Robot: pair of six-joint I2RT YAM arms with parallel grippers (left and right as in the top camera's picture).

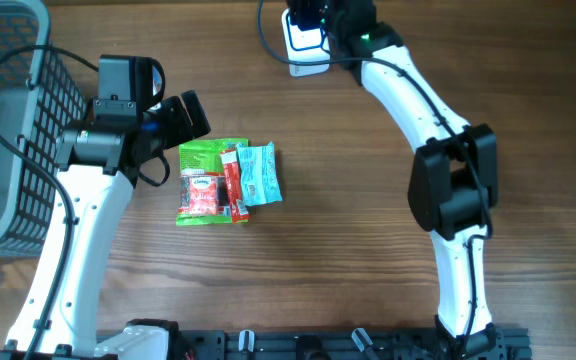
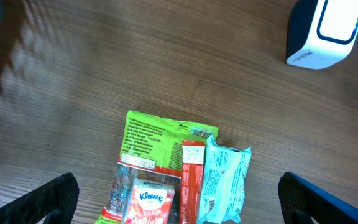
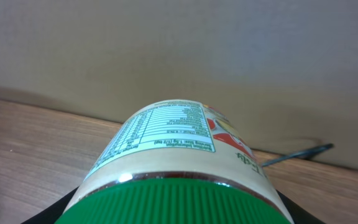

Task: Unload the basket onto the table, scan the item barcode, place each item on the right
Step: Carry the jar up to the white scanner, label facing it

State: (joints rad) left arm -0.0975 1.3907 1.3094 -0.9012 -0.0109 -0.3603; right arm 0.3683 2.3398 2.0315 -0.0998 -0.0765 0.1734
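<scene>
Brown wooden table (image 1: pixel 368 280). Grey mesh plastic basket (image 1: pixel 8 120) sits at its 9 o'clock edge. Small white-and-blue box scanner (image 1: pixel 303 45) sits at the 12 o'clock edge, cable running off the top.

Right gripper (image 3: pixel 174 211) is up at the scanner, jaws part closed around a round jar with a green ribbed lid and pale printed label (image 3: pixel 166 143). So the task item is in the right hand at 12 o'clock, out of frame past the top edge of the overhead view. The nutrition panel faces the wrist camera and no barcode is visible.

Left gripper (image 1: pixel 176 128) hangs wide open and holds nothing, at 10 o'clock of the packet pile near table centre. The pile:
- green foil packet (image 1: pixel 208 155)
- light blue wrapped packet (image 1: pixel 259 175)
- red Kleenex tissue pack (image 1: pixel 200 195)
- thin red stick sachet (image 1: pixel 232 180)

All four are touching or overlapping.

Progress, as a judgement: the pick and carry are done and the jar is being presented. Can't tell if the scan registered. Left to do: confirm the read, then put the jar down. The packets look untouched.
</scene>
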